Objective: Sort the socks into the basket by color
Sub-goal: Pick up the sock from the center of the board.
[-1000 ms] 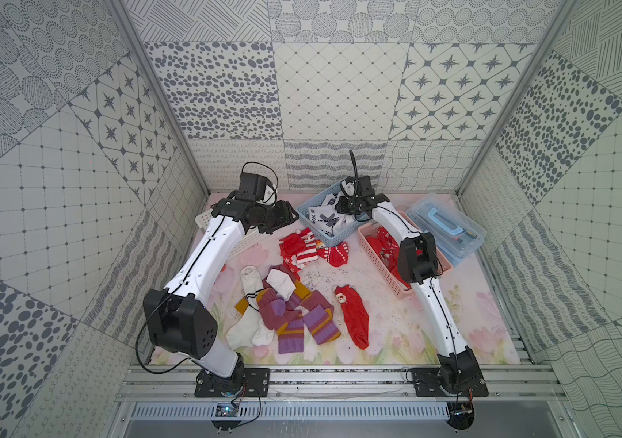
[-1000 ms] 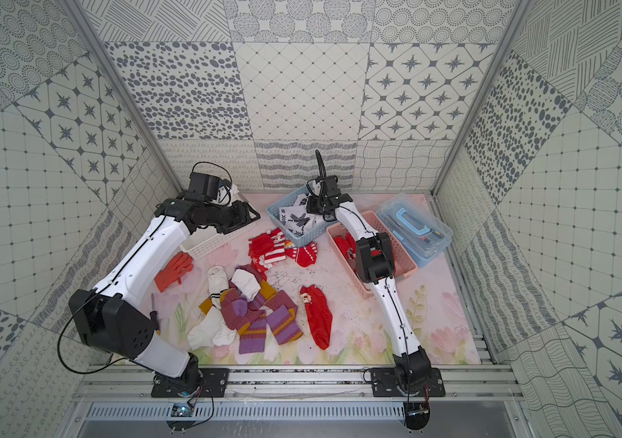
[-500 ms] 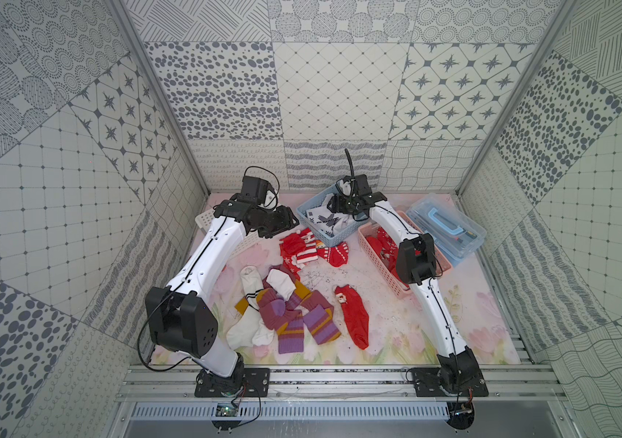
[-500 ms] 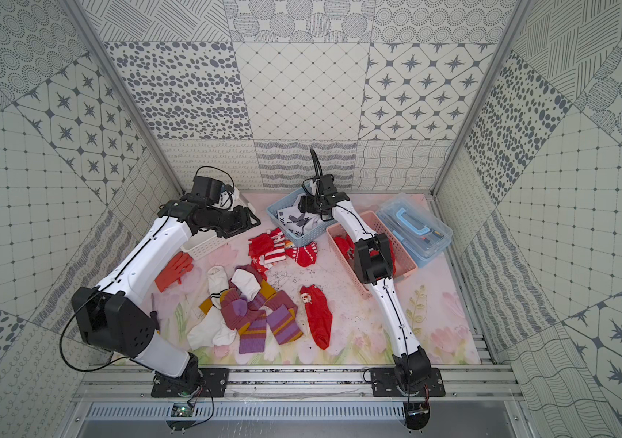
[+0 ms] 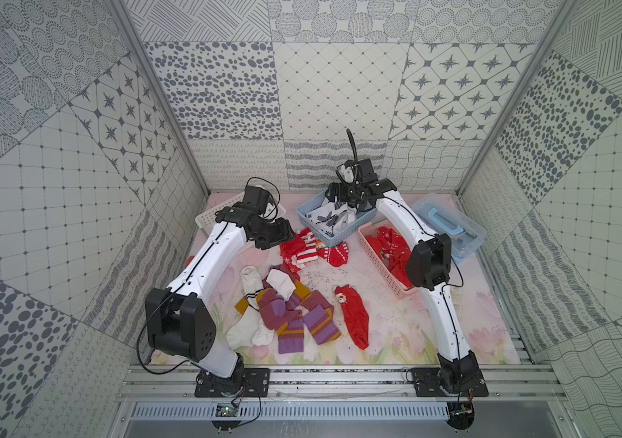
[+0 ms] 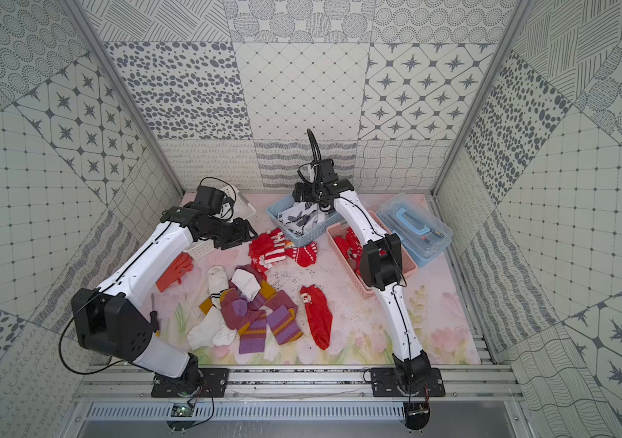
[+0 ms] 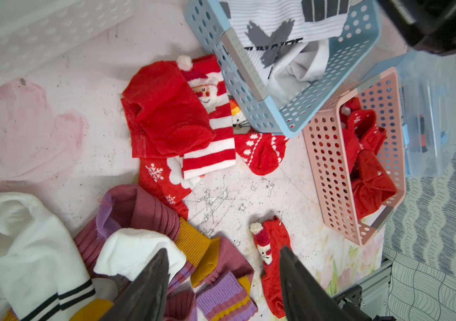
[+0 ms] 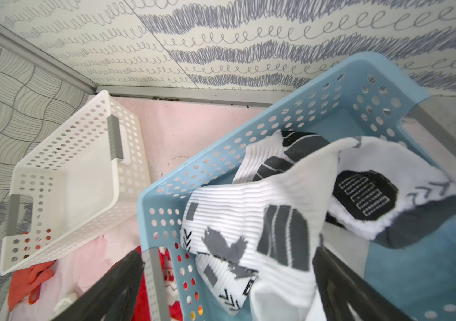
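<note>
- Patterned grey-and-white wall panels [image 5: 339,94] boxed in a floral pink desk [image 5: 491,303].
- On the right arm, the right fingers [image 8: 346,291] stood spread wide and pinched nothing. They were poised over the blue basket [image 8: 165,194], one to each side of a white sock [image 8: 249,216] with grey-black marks that lay in that basket.
- More white patterned fabric sat deeper in the same basket; I could not count it.
- On the other arm, the left fingers [image 7: 148,286] were parted with nothing between them, held above the desk over the edge of the mixed heap [image 7: 137,205] of mauve-mustard and plain white socks.
- Just beyond them, the red cluster [image 7: 171,111] of striped and snowflake socks lay on the desk against the blue basket's outer wall.
- One lone red sock [image 5: 355,318] lay apart, between the heap and the pink basket [image 5: 377,258].
- That pink basket stood just beside the blue one and held bunched red socks [image 7: 368,166].
- By the back wall, near the left arm, stood the white basket [image 8: 82,172].
- Next to it an orange glove [image 6: 174,271] lay on the desk.
- Past the pink basket sat a clear lidded box [image 5: 449,223] with a blue handle.
</note>
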`<move>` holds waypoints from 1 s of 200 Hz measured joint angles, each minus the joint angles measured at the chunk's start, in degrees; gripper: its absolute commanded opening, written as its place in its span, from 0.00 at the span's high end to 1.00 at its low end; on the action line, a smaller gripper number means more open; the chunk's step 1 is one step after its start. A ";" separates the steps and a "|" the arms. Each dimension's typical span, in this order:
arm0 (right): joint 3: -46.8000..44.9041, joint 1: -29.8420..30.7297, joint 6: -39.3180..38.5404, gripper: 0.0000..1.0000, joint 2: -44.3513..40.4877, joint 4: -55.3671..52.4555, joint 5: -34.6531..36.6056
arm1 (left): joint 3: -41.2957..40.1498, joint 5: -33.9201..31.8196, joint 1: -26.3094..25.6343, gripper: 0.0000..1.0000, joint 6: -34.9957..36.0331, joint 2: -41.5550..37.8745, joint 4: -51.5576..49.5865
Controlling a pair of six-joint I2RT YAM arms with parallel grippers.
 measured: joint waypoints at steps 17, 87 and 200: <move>-6.29 0.63 -0.26 0.02 -5.20 0.66 0.04 | -2.08 -0.66 0.00 0.37 0.02 -0.31 -0.85; -27.02 5.27 -0.81 0.02 -20.22 5.09 -1.38 | -9.16 -5.40 -3.26 0.36 -0.42 1.14 -2.45; -41.94 5.90 -0.35 0.02 -29.99 9.29 -2.49 | -14.32 -15.02 -9.79 0.63 -2.32 9.75 -1.62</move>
